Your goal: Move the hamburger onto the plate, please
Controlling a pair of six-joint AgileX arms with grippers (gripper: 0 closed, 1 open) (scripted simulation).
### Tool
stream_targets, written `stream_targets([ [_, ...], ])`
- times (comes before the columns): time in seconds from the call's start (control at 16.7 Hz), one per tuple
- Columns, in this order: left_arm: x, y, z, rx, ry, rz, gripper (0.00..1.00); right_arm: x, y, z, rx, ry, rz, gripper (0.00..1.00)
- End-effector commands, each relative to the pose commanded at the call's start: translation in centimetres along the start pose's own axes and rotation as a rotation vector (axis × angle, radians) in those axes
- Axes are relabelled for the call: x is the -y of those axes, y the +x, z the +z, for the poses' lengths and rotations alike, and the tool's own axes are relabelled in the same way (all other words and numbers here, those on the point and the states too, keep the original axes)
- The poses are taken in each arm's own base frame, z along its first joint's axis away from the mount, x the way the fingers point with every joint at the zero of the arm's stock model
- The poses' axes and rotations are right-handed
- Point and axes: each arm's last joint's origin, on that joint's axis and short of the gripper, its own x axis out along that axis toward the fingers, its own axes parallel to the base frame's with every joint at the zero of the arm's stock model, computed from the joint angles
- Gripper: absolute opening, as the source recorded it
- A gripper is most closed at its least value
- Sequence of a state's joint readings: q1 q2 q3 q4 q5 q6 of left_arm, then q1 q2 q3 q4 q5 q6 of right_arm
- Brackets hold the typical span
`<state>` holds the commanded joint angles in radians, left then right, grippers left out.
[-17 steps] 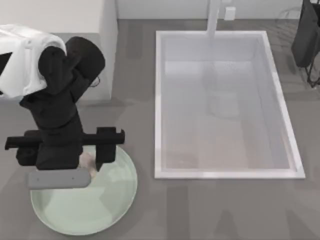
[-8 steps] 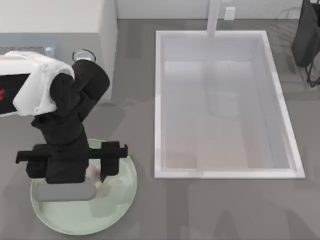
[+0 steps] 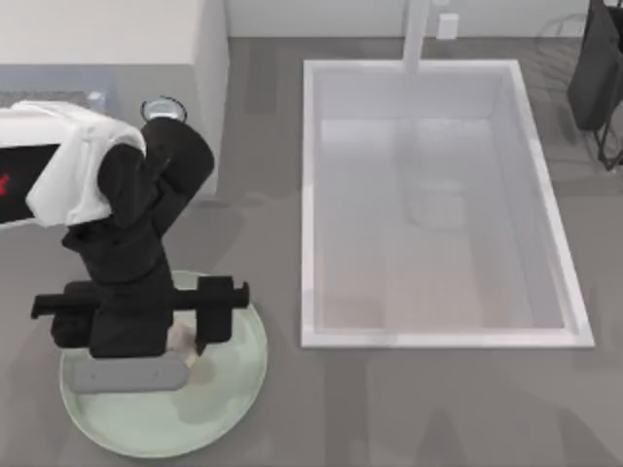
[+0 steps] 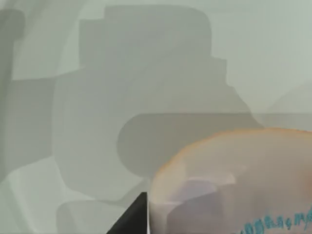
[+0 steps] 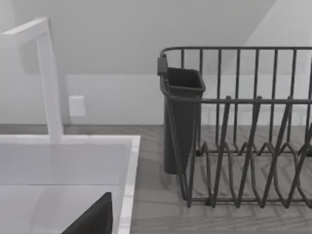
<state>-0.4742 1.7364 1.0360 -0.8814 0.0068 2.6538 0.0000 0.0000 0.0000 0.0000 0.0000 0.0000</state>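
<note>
The pale mint-green plate [image 3: 238, 384] lies at the table's front left. My left gripper [image 3: 175, 342] hangs over the plate's middle, shut on the hamburger [image 3: 181, 339], of which a tan sliver peeks out beside the black wrist. In the left wrist view the rounded tan-orange hamburger [image 4: 234, 180] sits very close, one dark finger [image 4: 132, 222] against its side. The glossy plate [image 4: 146, 73] lies beneath it, crossed by the gripper's shadow. My right arm [image 3: 596, 68] is out of the top view.
A white rectangular sink basin [image 3: 308, 195] with a faucet [image 3: 417, 34] fills the table's middle and right. A white counter block [image 3: 117, 39] stands at the back left. The right wrist view shows a dark wire dish rack [image 5: 253, 146] with a cutlery holder [image 5: 183, 117].
Over the past second my left arm carried the hamburger toward the table's front, deeper over the plate. In the last half second it has barely moved. The right arm stayed still.
</note>
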Motion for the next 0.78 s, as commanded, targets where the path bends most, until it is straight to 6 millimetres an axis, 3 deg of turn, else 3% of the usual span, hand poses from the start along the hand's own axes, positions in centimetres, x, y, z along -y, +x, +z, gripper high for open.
stream_targets([
  [0.42, 0.0, 0.0, 0.0, 0.0, 0.0, 0.0, 0.98, 0.0, 0.0, 0.0, 0.0, 0.0, 0.0, 1.0],
  [0.78, 0.0, 0.0, 0.0, 0.0, 0.0, 0.0, 1.0, 0.0, 0.0, 0.0, 0.0, 0.0, 0.0, 1.0],
])
